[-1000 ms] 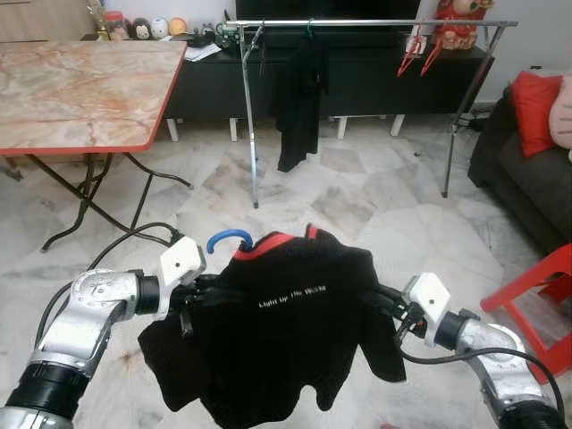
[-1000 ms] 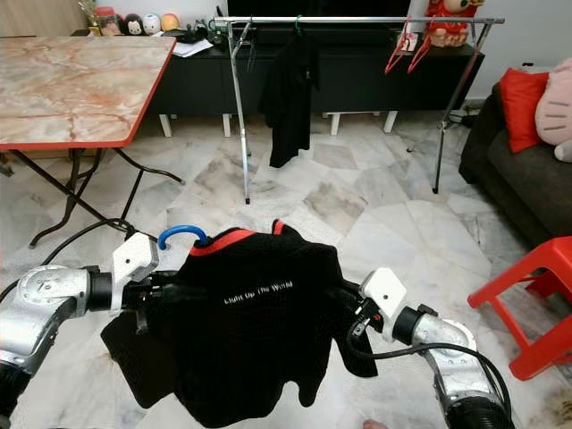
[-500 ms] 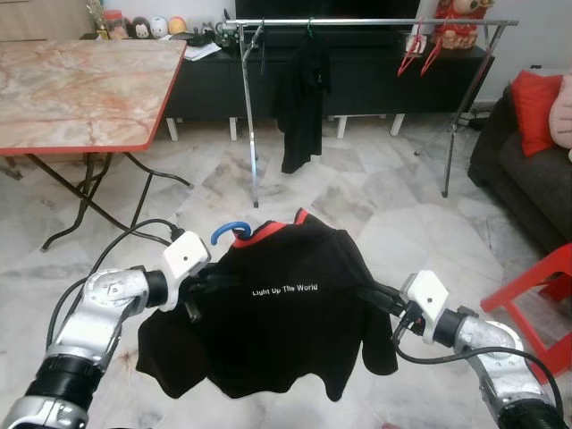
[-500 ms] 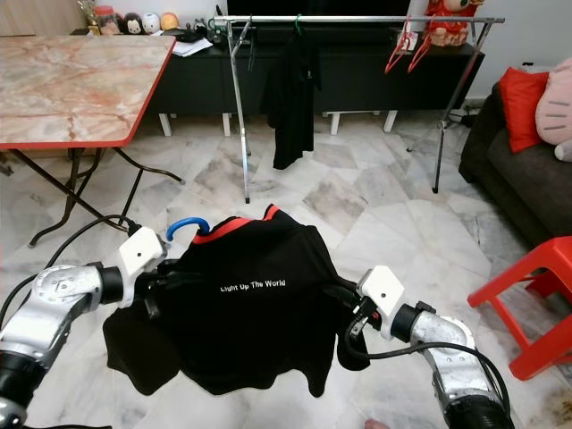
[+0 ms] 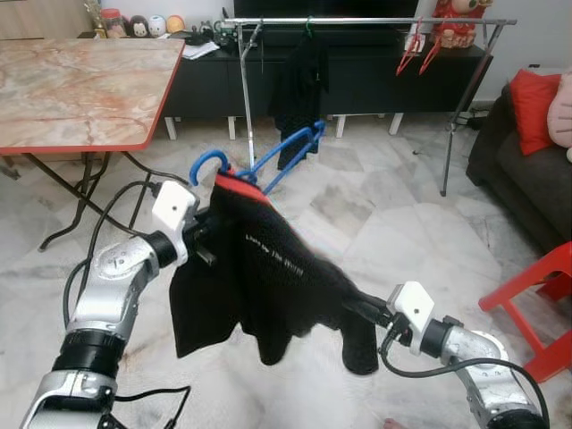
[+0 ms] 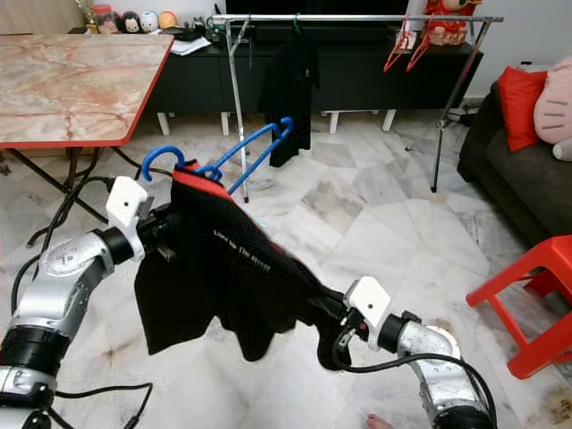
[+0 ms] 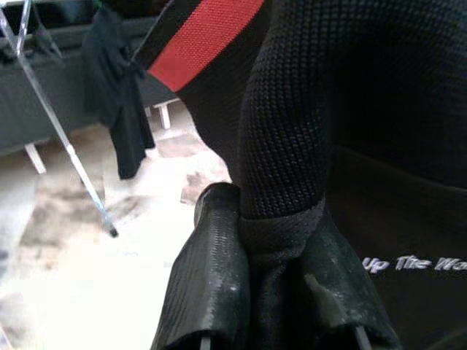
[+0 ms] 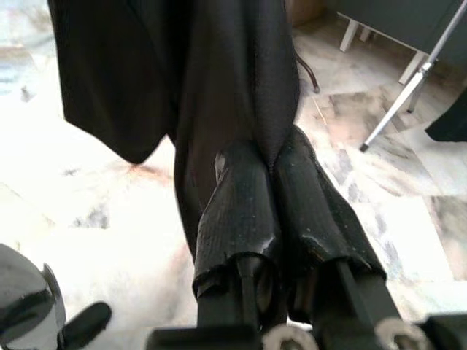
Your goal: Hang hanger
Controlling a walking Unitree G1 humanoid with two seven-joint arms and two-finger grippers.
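Well short of the clothes rail, the left gripper pinches the black shirt high by its red collar, the blue hanger slanting up toward the rail with its hook nearest that arm. White print reads "Up The Wor", cut off. Lower right, the right gripper clamps the shirt's other edge.
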